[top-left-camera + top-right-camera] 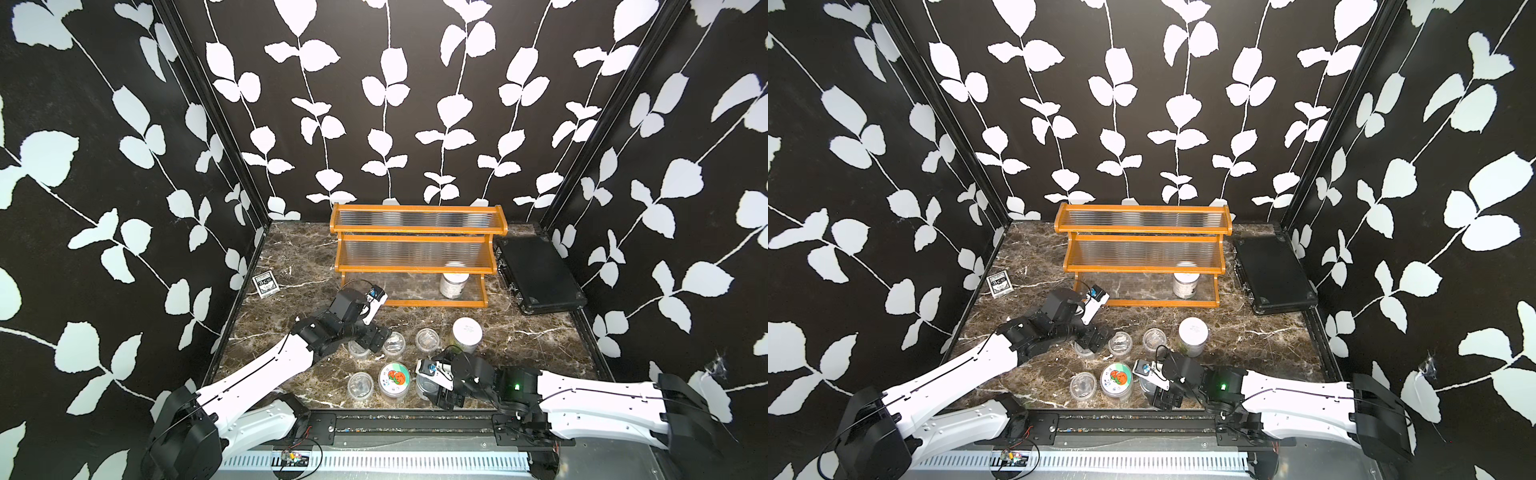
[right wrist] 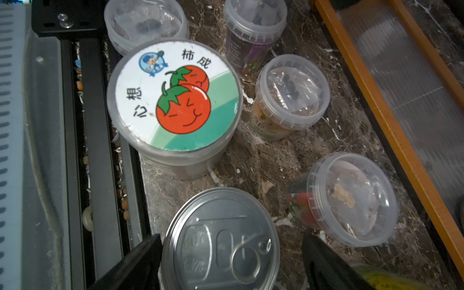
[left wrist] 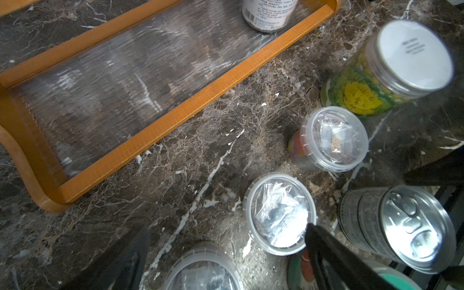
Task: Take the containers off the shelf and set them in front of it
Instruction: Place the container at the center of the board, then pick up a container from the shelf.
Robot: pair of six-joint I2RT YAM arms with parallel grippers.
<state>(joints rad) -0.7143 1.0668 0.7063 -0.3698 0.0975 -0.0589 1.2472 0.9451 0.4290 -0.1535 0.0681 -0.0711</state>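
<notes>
As right gripper (image 2: 232, 240) loosely straddles the edge-side can (image 3: 399, 221), left gripper (image 3: 227, 229) gapes, seemingly empty.

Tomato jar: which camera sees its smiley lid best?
The right wrist view: the tomato jar sits close, its lid drawing and writing clear. Both top views show it small. The left wrist view catches only an edge.

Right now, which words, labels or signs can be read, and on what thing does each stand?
"心想" and "柿成": on the tomato-lid jar, around two smiling tomatoes.
Too blurred: big letters on the card box.
Unreadable: small print on the yellow-green jar's white lid.
Too small: print and barcode on the white-labelled jar on the shelf.
Blurred: side print on the tin can.
</notes>
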